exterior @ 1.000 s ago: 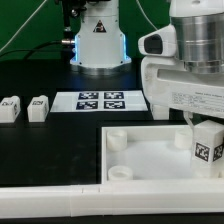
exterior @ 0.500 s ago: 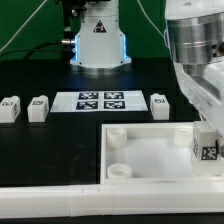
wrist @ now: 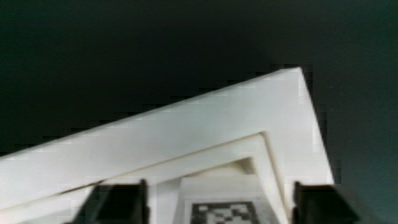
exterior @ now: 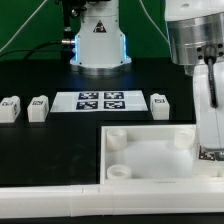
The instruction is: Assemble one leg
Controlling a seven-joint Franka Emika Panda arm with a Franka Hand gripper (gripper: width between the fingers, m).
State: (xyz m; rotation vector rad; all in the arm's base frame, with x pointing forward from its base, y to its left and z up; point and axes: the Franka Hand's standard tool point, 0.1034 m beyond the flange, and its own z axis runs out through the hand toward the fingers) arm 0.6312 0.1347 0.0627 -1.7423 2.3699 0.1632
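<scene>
- The gripper [wrist: 221, 200] is down at the tray's corner on the exterior view's right, and between its two dark fingers [wrist: 119, 203] sits the leg [wrist: 221, 212], tag facing the wrist camera; it looks clamped on it, though actual pad contact is too blurred to confirm.
- In the exterior view the arm covers that leg's upper part; the lower part and some of the tag show at the tray [exterior: 140, 150] edge.
- Progress call: the leg is brought to a corner, but whether it is seated in a socket is hidden. Release and checking remain.
- Three other legs [exterior: 38, 108] wait on the table, well apart from the tray, either side of the marker board [exterior: 100, 100].
</scene>
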